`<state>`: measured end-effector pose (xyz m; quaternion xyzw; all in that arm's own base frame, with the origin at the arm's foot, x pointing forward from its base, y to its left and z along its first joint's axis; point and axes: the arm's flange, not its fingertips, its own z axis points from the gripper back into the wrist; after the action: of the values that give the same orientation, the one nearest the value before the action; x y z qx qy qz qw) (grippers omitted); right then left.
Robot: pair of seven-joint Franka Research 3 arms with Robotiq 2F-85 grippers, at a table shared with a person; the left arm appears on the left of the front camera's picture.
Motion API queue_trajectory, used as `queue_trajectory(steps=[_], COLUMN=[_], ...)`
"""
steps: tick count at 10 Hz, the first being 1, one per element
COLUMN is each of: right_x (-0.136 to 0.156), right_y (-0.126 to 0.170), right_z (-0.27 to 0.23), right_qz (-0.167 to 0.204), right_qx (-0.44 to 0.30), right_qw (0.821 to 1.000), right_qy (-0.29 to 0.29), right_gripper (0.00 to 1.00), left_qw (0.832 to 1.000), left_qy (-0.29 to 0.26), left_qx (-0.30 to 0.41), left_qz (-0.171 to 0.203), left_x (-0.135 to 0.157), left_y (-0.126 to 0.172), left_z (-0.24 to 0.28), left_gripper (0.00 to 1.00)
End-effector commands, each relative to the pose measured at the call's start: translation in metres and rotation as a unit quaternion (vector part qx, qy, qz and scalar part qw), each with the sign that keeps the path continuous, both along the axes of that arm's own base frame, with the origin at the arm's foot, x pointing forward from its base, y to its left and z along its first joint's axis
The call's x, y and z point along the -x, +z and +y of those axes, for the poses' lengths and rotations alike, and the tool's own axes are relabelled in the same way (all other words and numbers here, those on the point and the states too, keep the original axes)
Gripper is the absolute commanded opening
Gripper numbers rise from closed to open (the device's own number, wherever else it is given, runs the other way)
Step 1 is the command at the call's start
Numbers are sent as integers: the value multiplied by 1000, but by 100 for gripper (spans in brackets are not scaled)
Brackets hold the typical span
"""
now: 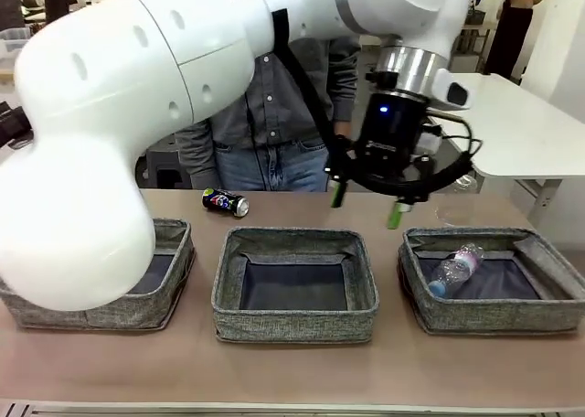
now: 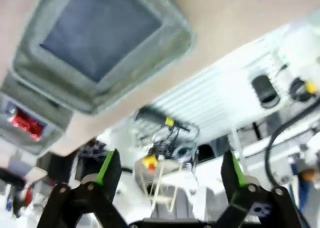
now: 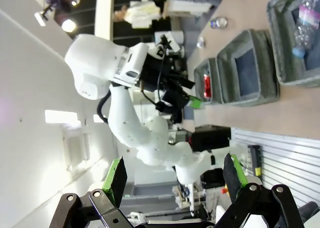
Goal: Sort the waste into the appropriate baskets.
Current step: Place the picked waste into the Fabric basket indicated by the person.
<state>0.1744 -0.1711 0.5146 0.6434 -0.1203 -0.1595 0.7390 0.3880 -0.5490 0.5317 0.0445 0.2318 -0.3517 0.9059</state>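
Observation:
My left gripper (image 1: pixel 366 207) hangs open with nothing between its pads, above the far edge of the table between the middle basket (image 1: pixel 292 243) and the right basket (image 1: pixel 494 321). A clear plastic bottle (image 1: pixel 454 269) lies in the right basket. A dark drink can (image 1: pixel 225 201) lies on the table beyond the left basket (image 1: pixel 174 243). In the left wrist view the left gripper (image 2: pixel 172 170) looks past the middle basket (image 2: pixel 100 93) to a red can (image 2: pixel 24 123) in the left basket. My right gripper (image 3: pixel 175 175) is open and raised, off to the side of the baskets.
A person in a grey shirt and jeans (image 1: pixel 274 133) stands at the far side of the table. My left arm (image 1: pixel 137 88) covers much of the left basket in the front view. Something small and clear (image 1: pixel 452 218) rests on the table behind the right basket.

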Motion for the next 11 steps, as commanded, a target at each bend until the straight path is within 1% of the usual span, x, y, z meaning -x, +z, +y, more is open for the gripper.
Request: queue_trajectory(steps=[1,2,3,4,5,6,7,8,9,10,11], right_x=[-35,-49,-62,-76,-86,-96,-107,-121,-136,-152,-169], right_y=[6,6,4,1,-1,-3,-7,-12,-17,-20,-22], right_z=[5,13,20,26,31,37,45,57,69,83,100], right_qz=[23,31,41,56,63,70,85,104,118,123,126], right_qx=[15,17,15,17,13,8,9,8,5,-3,-14], right_qw=[999,998,997,995,994,992,989,985,981,979,978], right_qy=[25,43,62,75,88,105,118,138,153,162,167], right_gripper=[100,100,100,100,100,100,100,100,100,100,100], left_qw=[999,997,987,972,980,988,992,987,974,957,945], left_qy=[-1,-7,-42,-85,-42,-13,46,100,153,182,220], left_qx=[-11,-19,-68,-114,-105,-52,11,95,157,219,236], left_qz=[50,79,143,186,161,144,114,84,62,53,50], left_x=[-45,-46,-43,-41,-43,-47,-54,-62,-68,-70,-69], left_y=[39,37,33,29,32,39,46,53,56,58,56], left_z=[-32,-22,-10,11,28,45,62,83,106,132,157], left_gripper=[100,100,100,100,100,100,100,100,100,100,100])
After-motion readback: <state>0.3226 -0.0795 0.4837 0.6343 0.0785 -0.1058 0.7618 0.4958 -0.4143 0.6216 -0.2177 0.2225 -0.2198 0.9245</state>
